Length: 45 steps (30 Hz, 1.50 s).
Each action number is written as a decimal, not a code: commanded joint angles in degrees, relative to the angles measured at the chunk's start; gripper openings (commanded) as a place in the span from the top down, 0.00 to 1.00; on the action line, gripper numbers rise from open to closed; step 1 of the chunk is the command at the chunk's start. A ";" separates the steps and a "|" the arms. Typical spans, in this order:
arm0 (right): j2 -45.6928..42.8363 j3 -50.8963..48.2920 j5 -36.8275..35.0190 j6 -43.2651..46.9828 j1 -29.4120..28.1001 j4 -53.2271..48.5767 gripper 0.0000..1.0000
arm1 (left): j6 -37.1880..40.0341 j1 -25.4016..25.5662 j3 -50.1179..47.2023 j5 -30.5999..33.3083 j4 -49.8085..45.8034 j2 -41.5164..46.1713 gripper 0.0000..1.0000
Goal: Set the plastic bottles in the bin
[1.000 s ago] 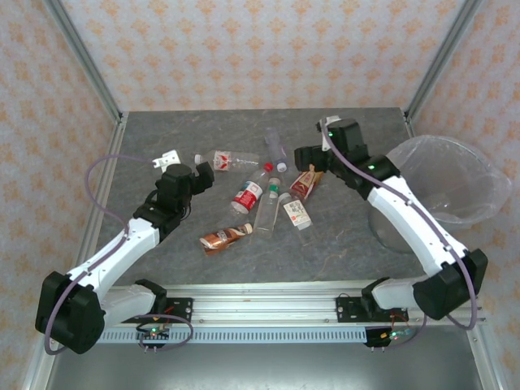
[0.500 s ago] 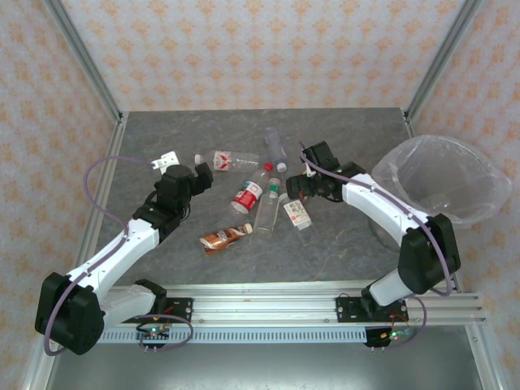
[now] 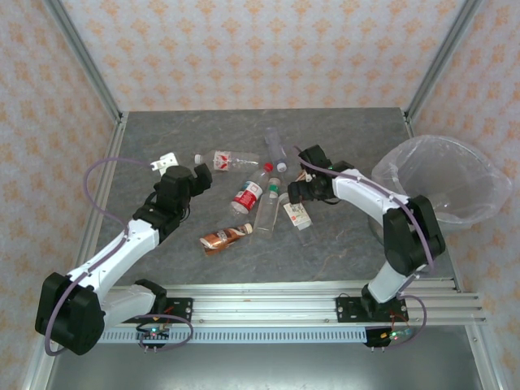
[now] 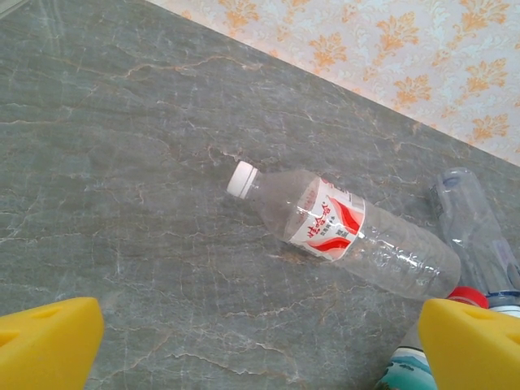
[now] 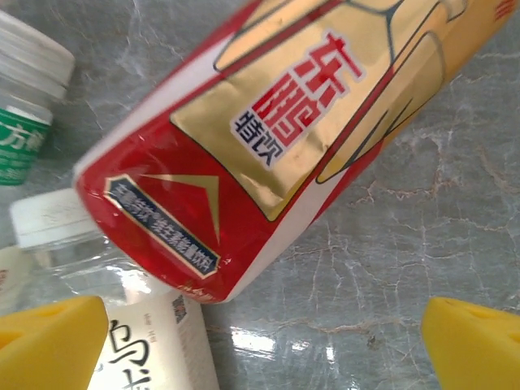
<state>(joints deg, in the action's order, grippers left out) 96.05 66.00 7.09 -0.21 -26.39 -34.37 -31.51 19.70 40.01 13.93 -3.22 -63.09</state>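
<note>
Red-gold bottle (image 5: pixel 309 122) runs off frame in the right wrist view, cap unseen. From above, right gripper (image 3: pixel 296 192) covers most of it. Its jaws are spread, gripping nothing. Left gripper (image 4: pixel 260 349) jaws spread, empty, near white-cap bottle (image 4: pixel 341 227). Plastic bottles (image 3: pixel 260 199) lie on counter (image 3: pixel 349 244) left of bin (image 3: pixel 479 158). Bin contents are unreadable through the cloudy wall.

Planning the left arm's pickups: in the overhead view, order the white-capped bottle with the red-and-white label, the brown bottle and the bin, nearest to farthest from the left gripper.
1. The white-capped bottle, just beyond the left gripper.
2. The brown bottle, nearer the arm bases.
3. The bin, far right.
</note>
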 commanded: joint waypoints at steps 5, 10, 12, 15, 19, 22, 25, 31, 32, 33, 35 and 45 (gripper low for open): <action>-2.06 -1.99 10.56 2.02 -1.11 -3.17 0.01 | -0.11 -0.47 -0.53 1.62 -1.39 1.52 0.00; -3.13 -5.66 11.80 0.78 -2.27 -1.81 0.00 | -0.05 -0.50 -0.72 1.79 -1.47 1.40 0.00; -2.38 -6.12 11.95 0.65 -2.78 -1.67 0.00 | -0.05 -0.45 -0.66 1.64 -1.44 1.13 0.00; -1.08 -6.01 11.66 0.53 -3.57 -1.39 0.00 | -0.21 -0.51 -0.66 1.63 -1.35 0.89 0.00; -0.03 -5.96 8.49 -0.79 -4.02 -0.70 0.01 | -0.22 -0.47 -0.83 1.70 -1.50 0.95 0.00; 0.32 -6.40 10.66 -1.61 -4.04 -0.11 0.03 | -0.31 -0.41 -1.07 1.96 -1.54 1.04 0.00; -0.49 -8.12 13.11 -3.30 -4.22 2.07 0.04 | -0.61 -0.50 -1.42 2.05 -1.61 1.12 0.00; -1.58 -11.99 16.75 -7.26 -4.25 8.56 0.14 | -0.87 -0.42 -1.83 2.08 -1.39 0.67 0.00; -1.50 -12.44 16.67 -7.82 -4.26 9.22 0.16 | -0.88 -0.53 -1.79 2.07 -1.35 0.60 0.00; -1.62 -12.91 16.12 -8.38 -4.28 10.00 0.17 | -1.01 -0.46 -1.79 2.11 -1.26 0.44 0.00; -1.83 -13.73 15.21 -9.36 -4.21 11.47 0.20 | -1.04 -0.47 -1.78 2.05 -1.14 0.27 0.00; -4.97 -15.54 11.60 -10.03 -4.27 13.02 0.37 | -1.08 -0.50 -1.78 2.06 -1.15 -0.37 0.00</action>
<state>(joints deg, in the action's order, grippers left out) 93.45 51.42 20.53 -9.85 -30.26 -23.66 -31.70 19.70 38.83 14.00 -3.62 -62.85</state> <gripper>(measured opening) 0.638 0.998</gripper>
